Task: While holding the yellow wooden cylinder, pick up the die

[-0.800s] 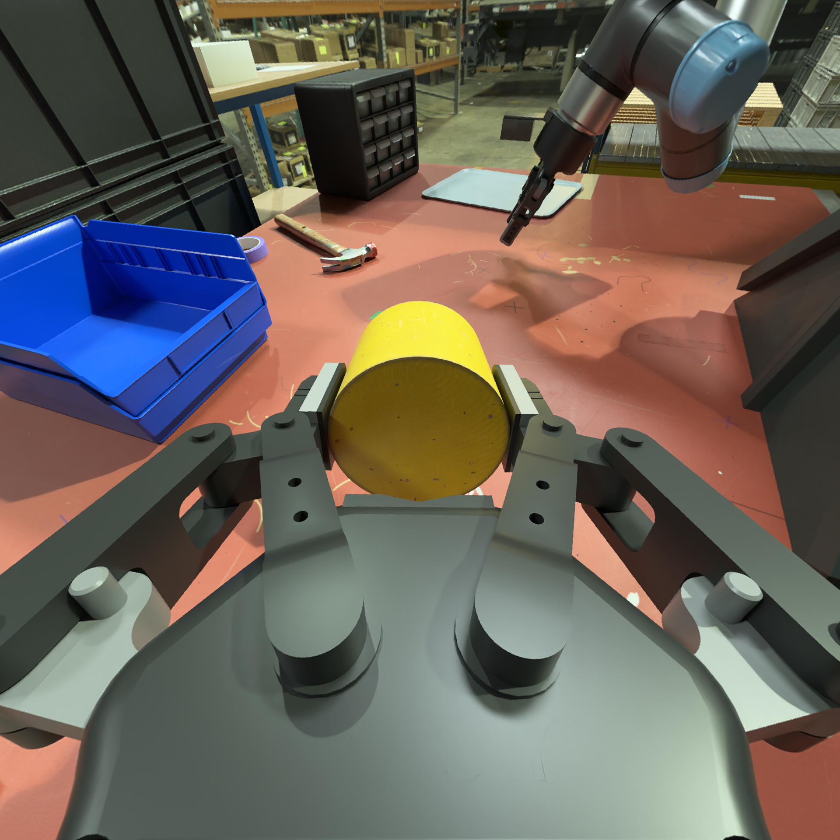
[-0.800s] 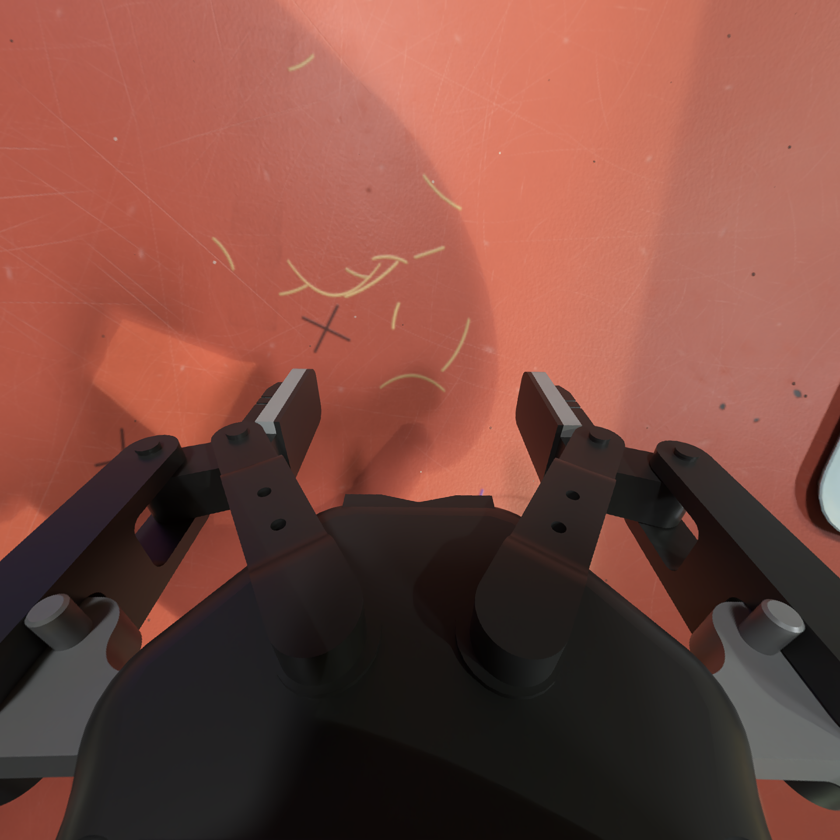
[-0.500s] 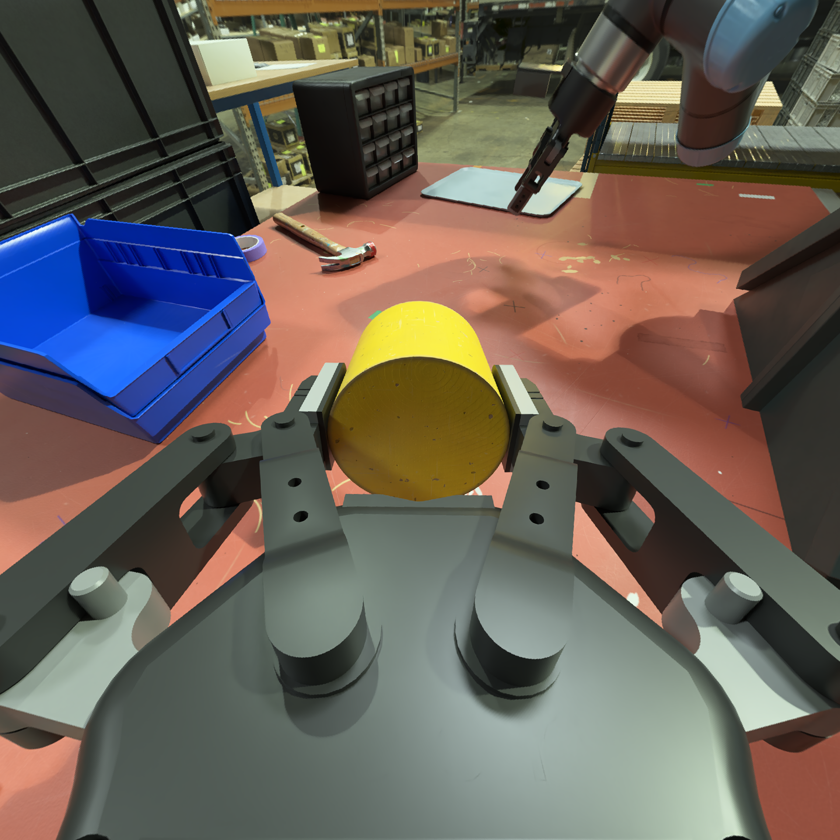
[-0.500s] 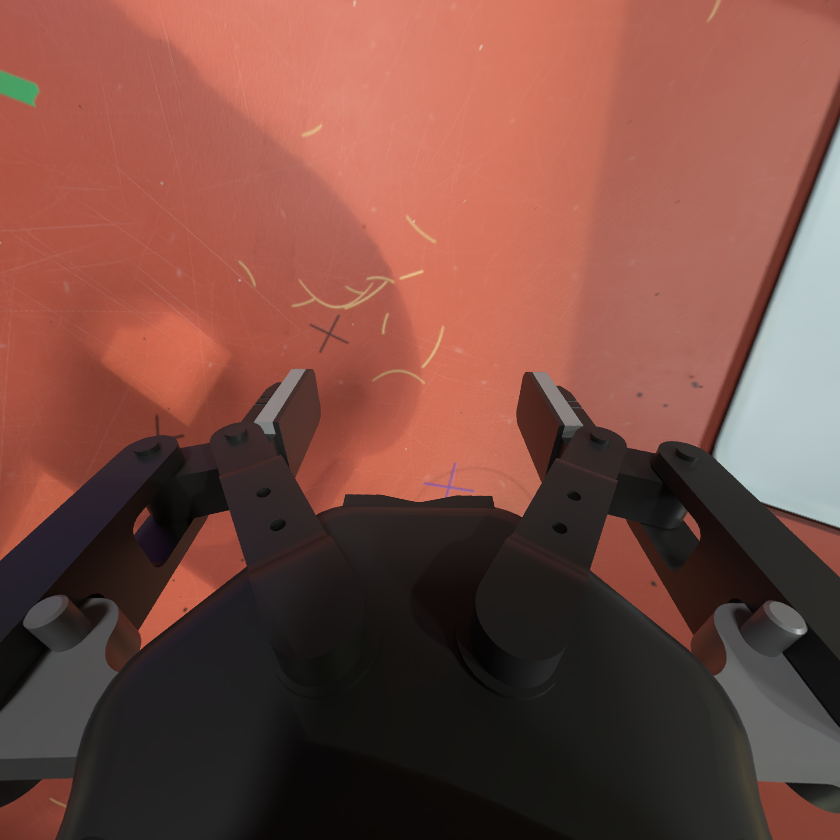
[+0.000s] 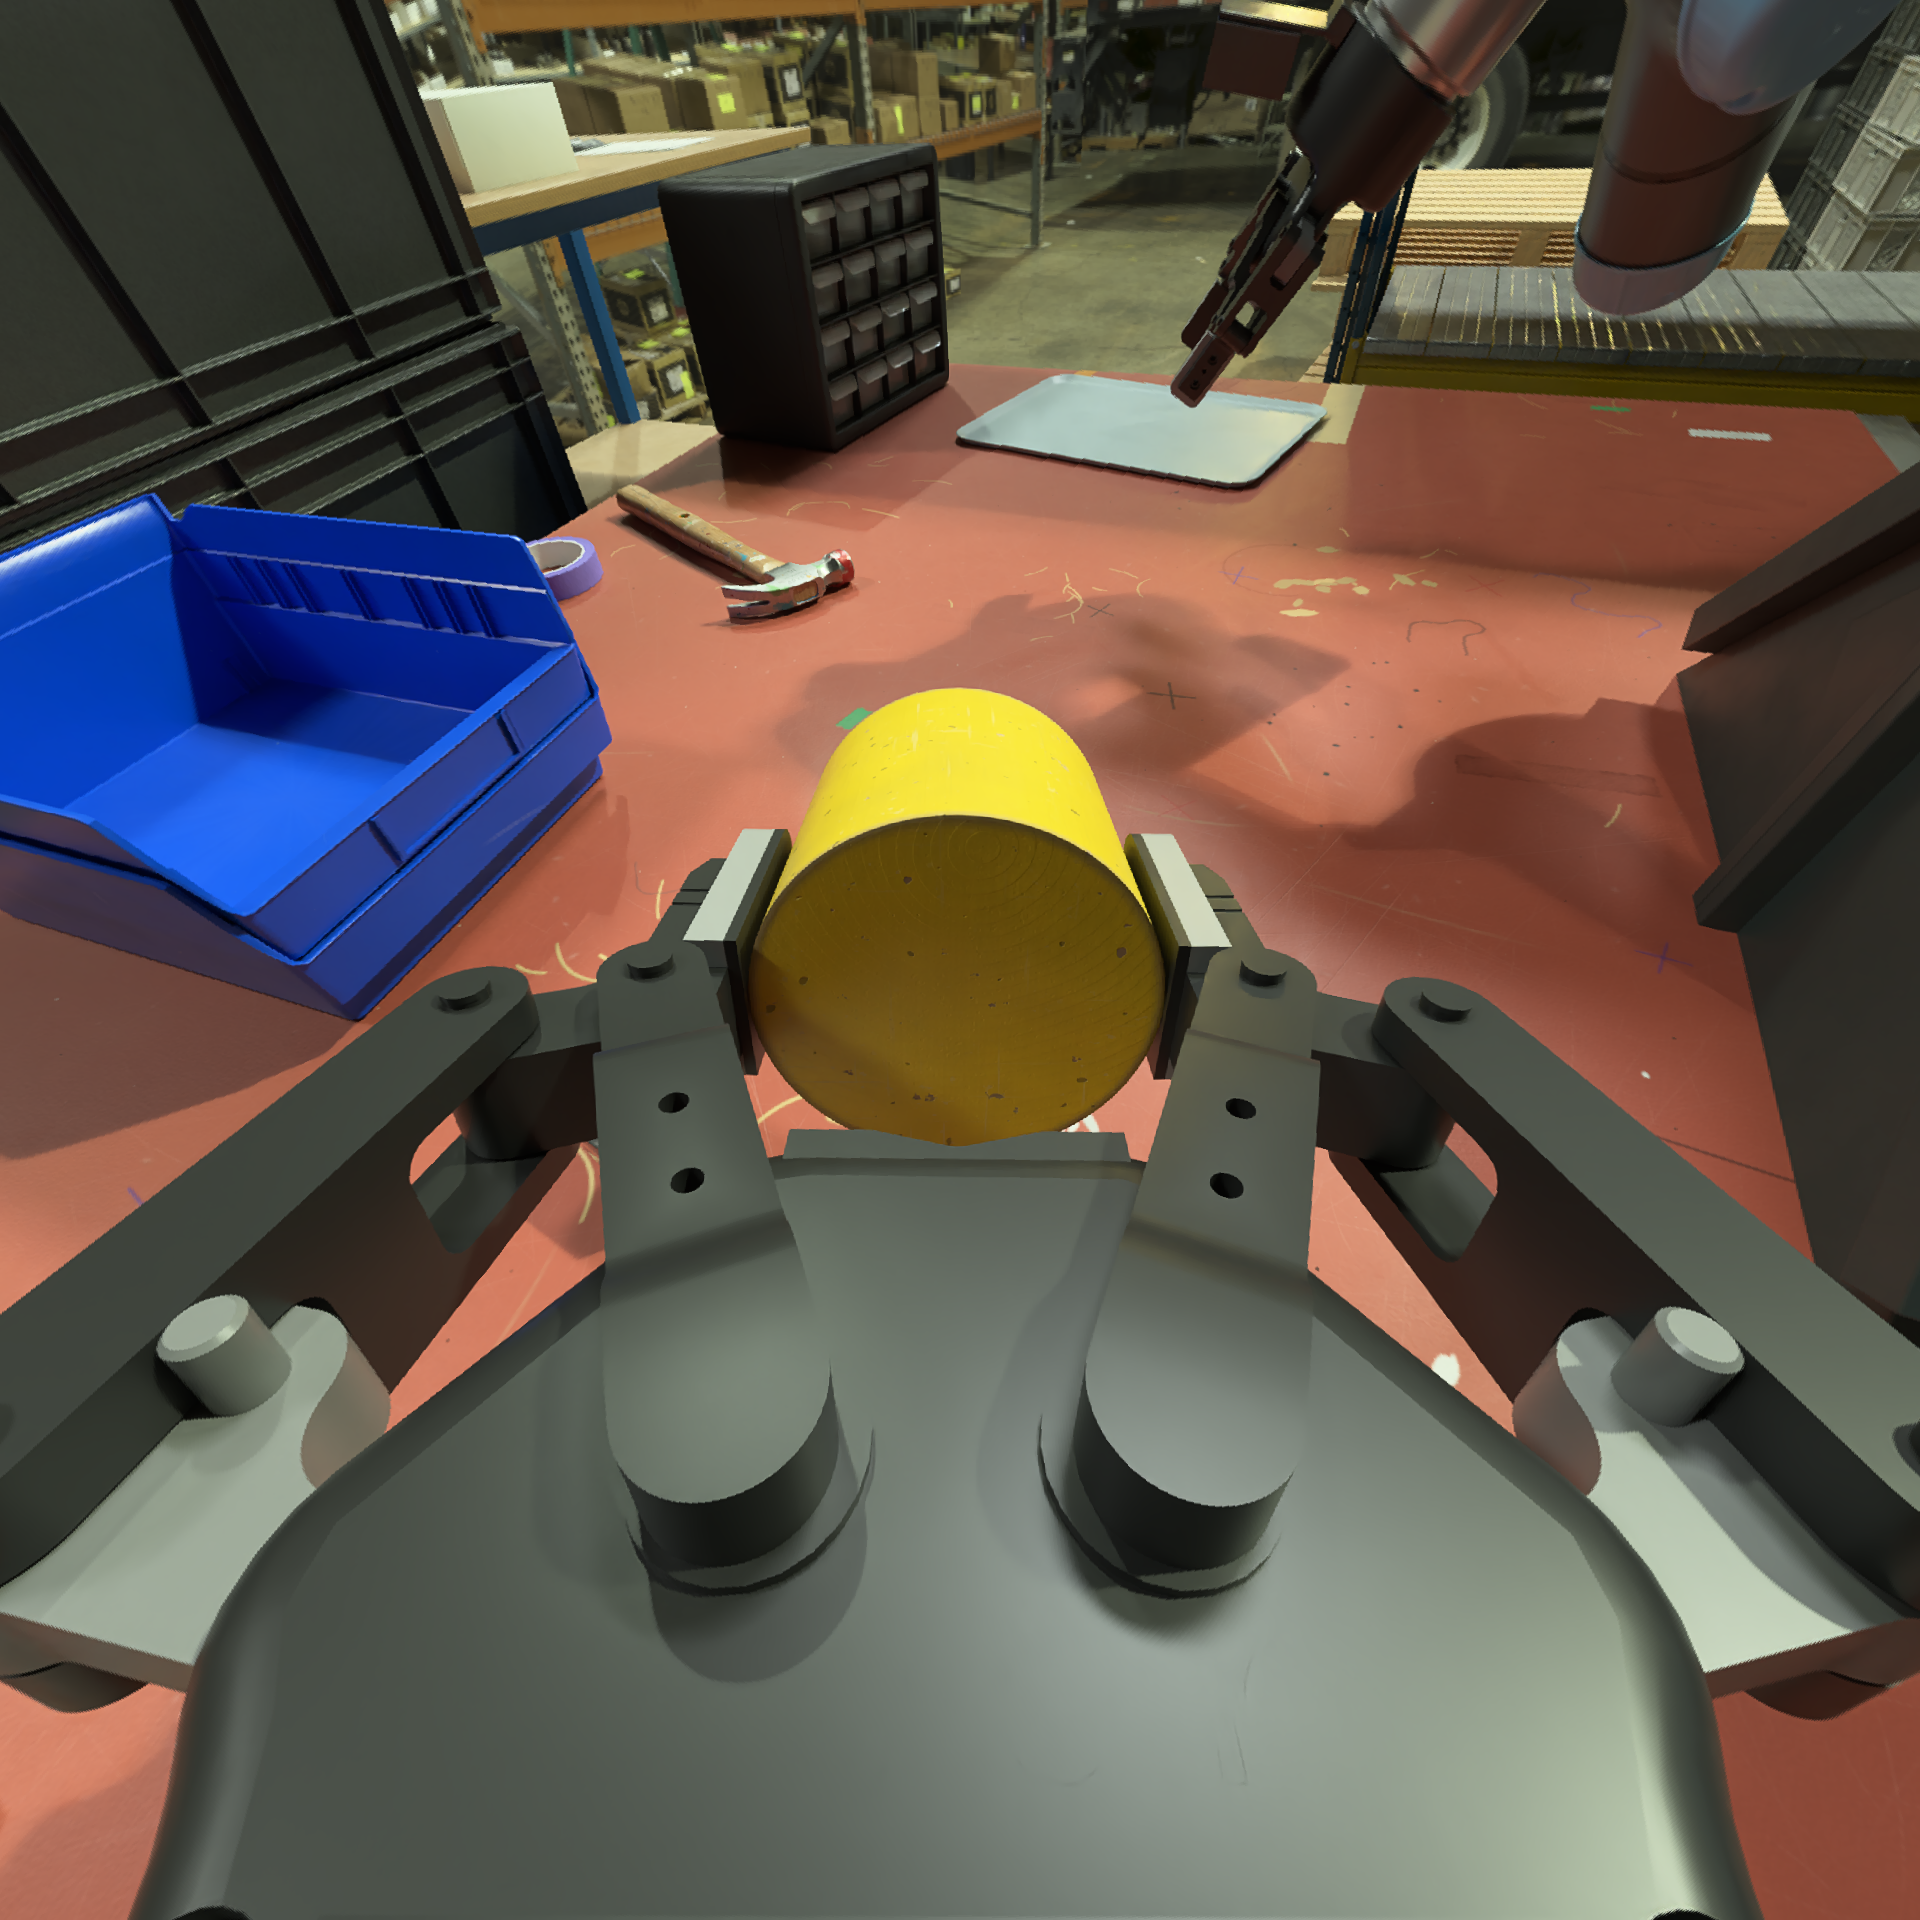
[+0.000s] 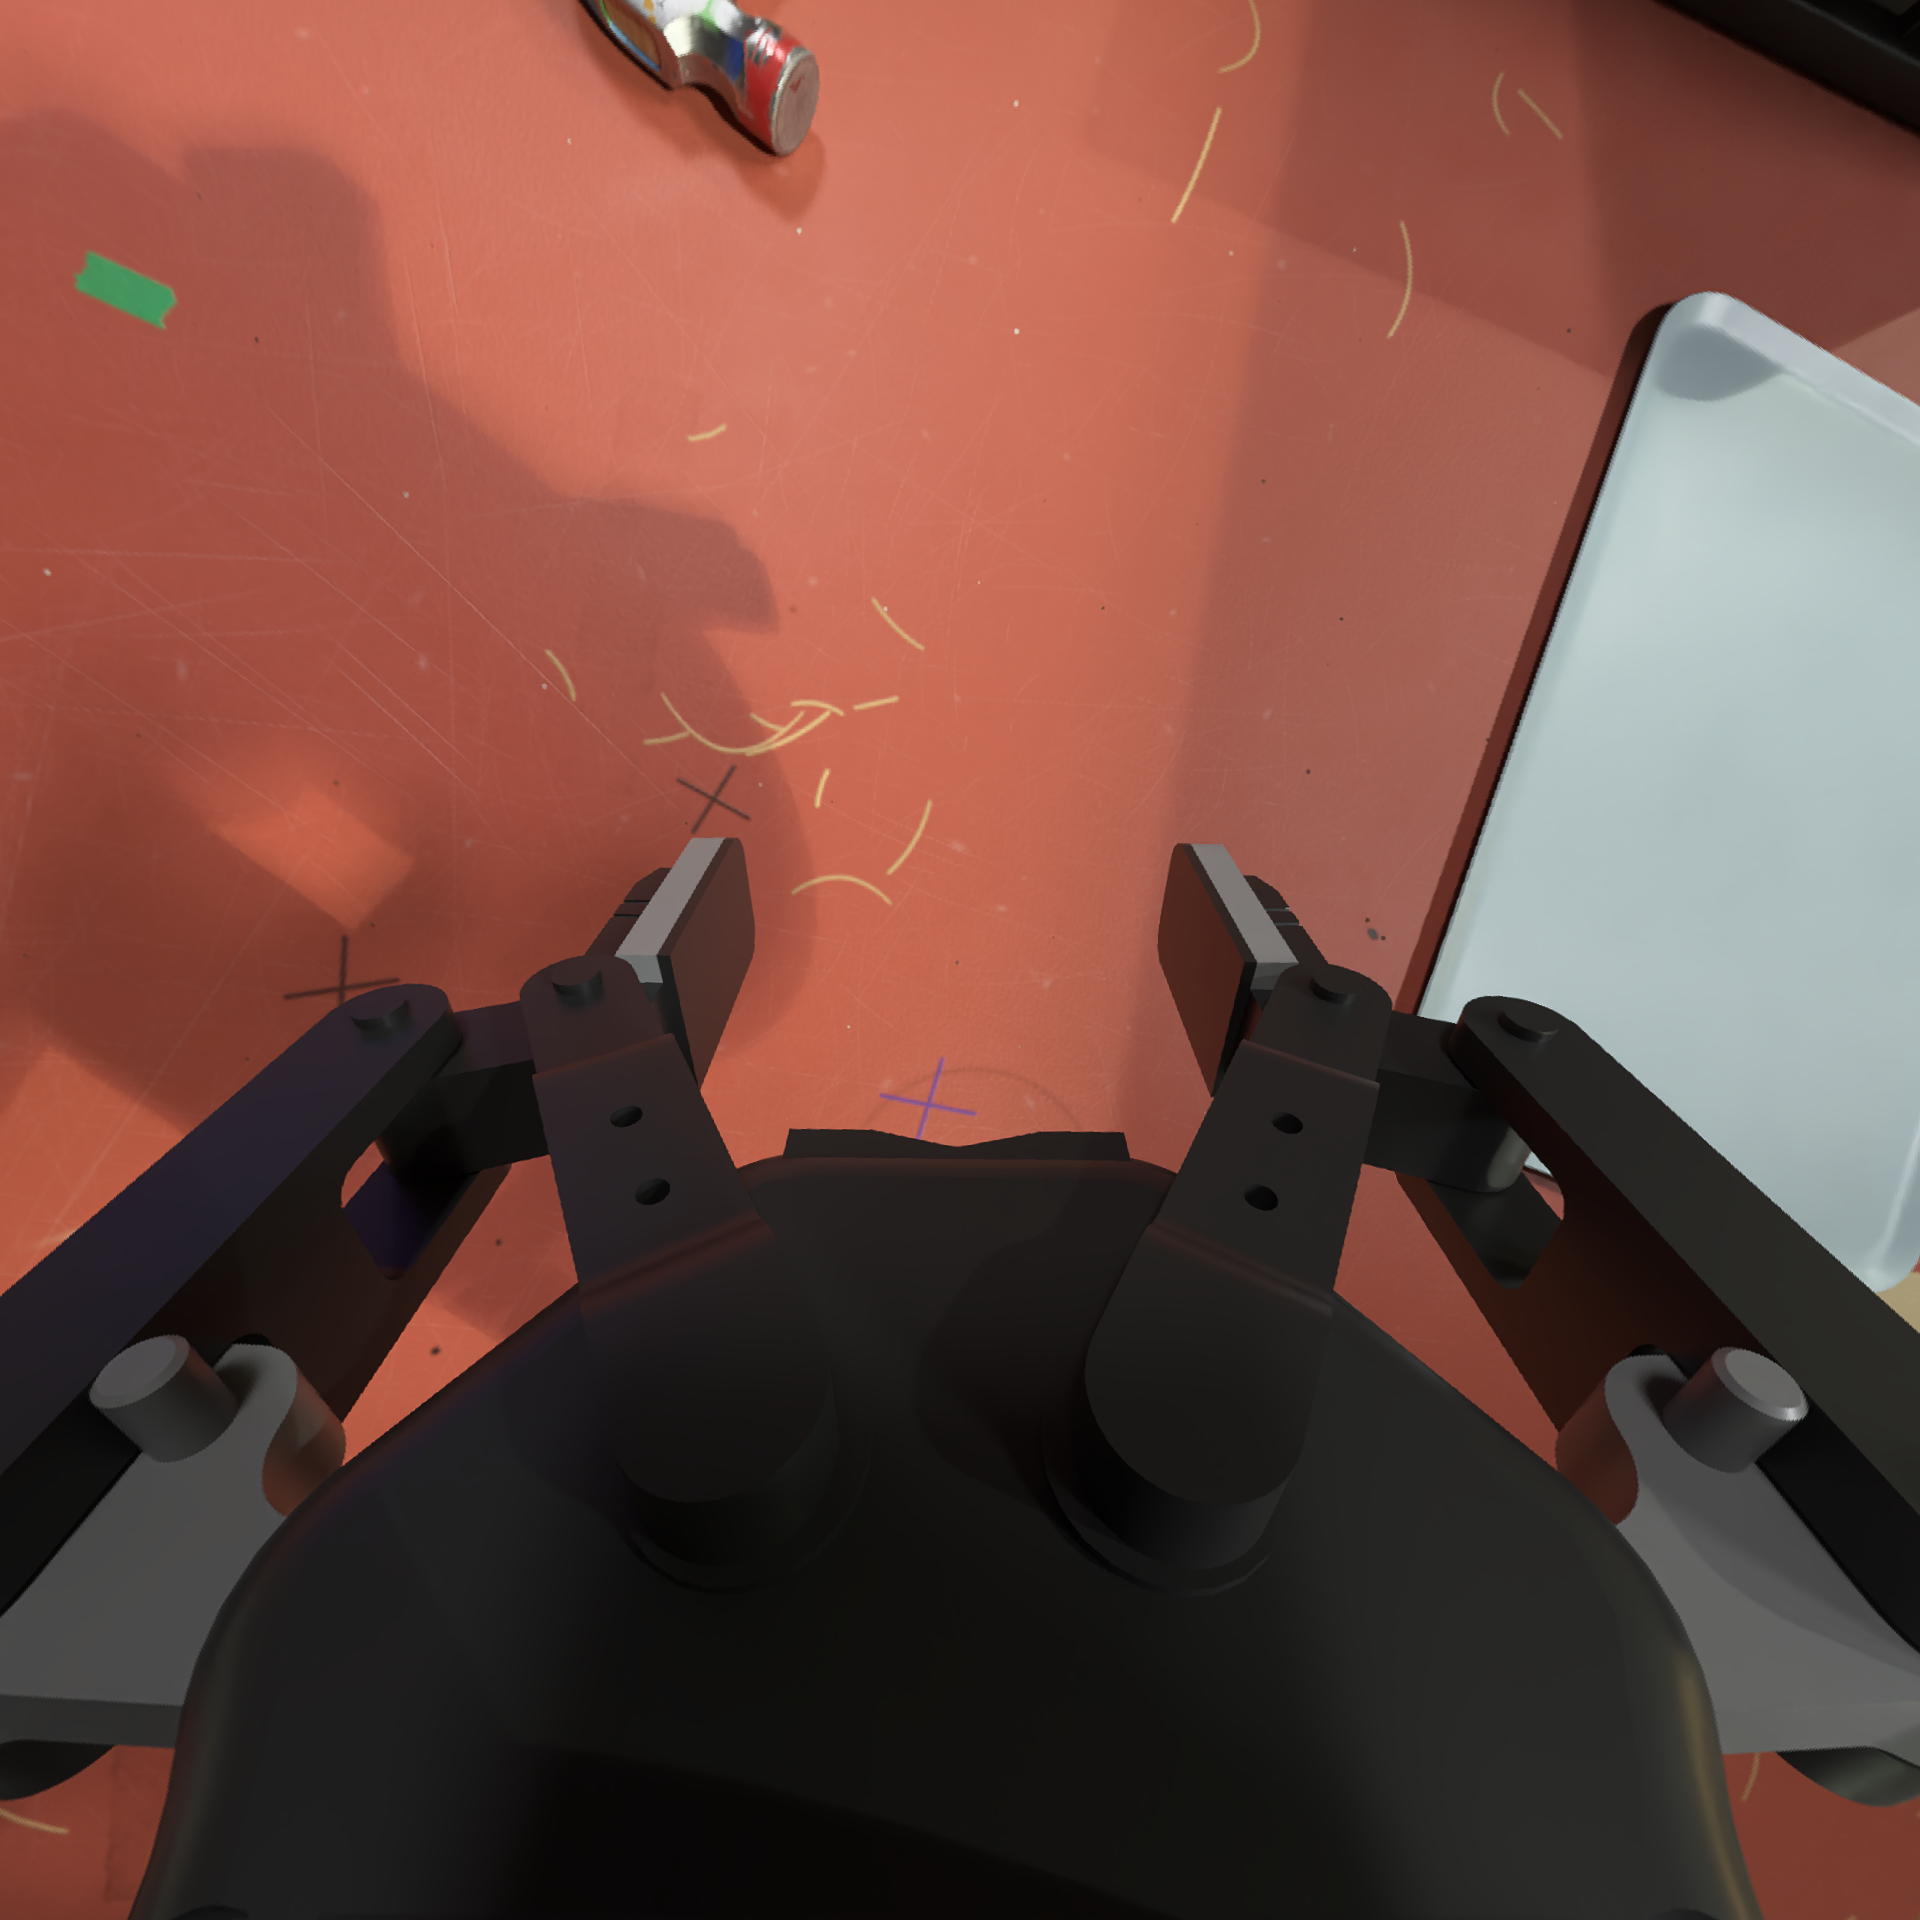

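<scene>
My left gripper (image 5: pixel 951 894) is shut on the yellow wooden cylinder (image 5: pixel 956 966), which lies on its side between the two pads, held above the red table (image 5: pixel 1351 883). My right gripper (image 6: pixel 956 894) is open and empty, high above the red table (image 6: pixel 935 416) and pointing down. In the left wrist view the right gripper (image 5: pixel 1195 384) hangs over the near edge of a grey tray (image 5: pixel 1132 436) at the back. No die shows in either view.
A blue bin (image 5: pixel 260 727) stands at the left. A hammer (image 5: pixel 748 566), purple tape roll (image 5: pixel 566 566) and black drawer cabinet (image 5: pixel 810 291) are at the back. A dark box (image 5: pixel 1818 831) stands at the right. The hammer head (image 6: pixel 727 73) and tray (image 6: pixel 1714 779) show below the right gripper.
My right gripper has risen and moved away toward the grey tray, staying open. My left gripper has held still with the cylinder.
</scene>
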